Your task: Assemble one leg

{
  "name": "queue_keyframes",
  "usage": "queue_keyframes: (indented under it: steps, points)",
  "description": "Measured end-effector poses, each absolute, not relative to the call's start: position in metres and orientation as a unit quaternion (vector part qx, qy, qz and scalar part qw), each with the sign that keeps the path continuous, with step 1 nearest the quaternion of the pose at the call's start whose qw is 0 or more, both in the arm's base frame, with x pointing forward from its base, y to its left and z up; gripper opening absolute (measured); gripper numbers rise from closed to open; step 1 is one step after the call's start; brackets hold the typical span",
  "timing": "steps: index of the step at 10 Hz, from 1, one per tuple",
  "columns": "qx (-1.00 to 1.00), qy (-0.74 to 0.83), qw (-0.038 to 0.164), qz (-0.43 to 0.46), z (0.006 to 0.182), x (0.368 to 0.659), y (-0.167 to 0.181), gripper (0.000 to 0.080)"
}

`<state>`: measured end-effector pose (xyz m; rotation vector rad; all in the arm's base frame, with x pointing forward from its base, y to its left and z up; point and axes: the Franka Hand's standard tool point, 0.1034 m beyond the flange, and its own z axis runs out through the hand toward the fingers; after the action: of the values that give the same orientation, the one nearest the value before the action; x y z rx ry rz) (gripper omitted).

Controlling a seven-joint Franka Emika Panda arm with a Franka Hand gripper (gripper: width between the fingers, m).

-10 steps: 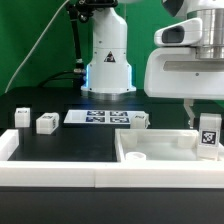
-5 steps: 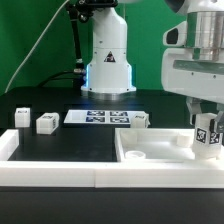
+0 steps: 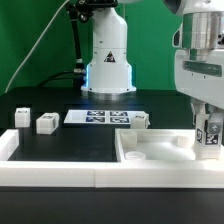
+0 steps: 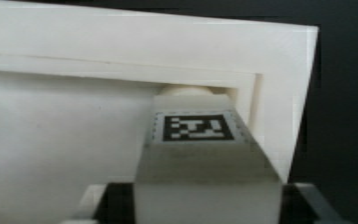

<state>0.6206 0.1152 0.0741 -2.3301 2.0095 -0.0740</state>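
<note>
Your tool (image 3: 209,130) is clamped on the leg (image 3: 210,139), held upright at the tray (image 3: 150,165) corner, likely to seat it on the round fitting (image 4: 190,92) there.

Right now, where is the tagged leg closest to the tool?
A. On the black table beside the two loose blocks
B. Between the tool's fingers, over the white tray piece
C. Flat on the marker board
B: the leg sits upright in the tool over the tray piece at the exterior view's right, and the wrist view shows its tag against the tray's corner.
</note>
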Motion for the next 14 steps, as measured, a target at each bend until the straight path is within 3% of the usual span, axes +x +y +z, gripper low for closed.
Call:
queue_keyframes:
  steps: [1,2,3,4,11,13,14]
  points:
    - [-0.769,0.638,0.033,-0.026,0.0748,0.6216,0.1164,0.0495]
    - [-0.806,0.59,0.033,-0.031,0.0753,0.6228,0.1162,0.0495]
    - [-0.844,0.535,0.03,-0.034,0.0752,0.6226,0.117,0.0617]
    - [-0.882,0.469,0.024,-0.037,0.0748,0.6219,0.1194,0.0644]
    - [-0.989,0.14,-0.009,-0.045,0.0753,0.6215,0.1224,0.0649]
    - [-0.997,0.069,-0.015,-0.045,0.0753,0.622,0.1196,0.0649]
    - [-0.994,0.105,-0.013,-0.041,0.0745,0.6204,0.1188,0.0649]
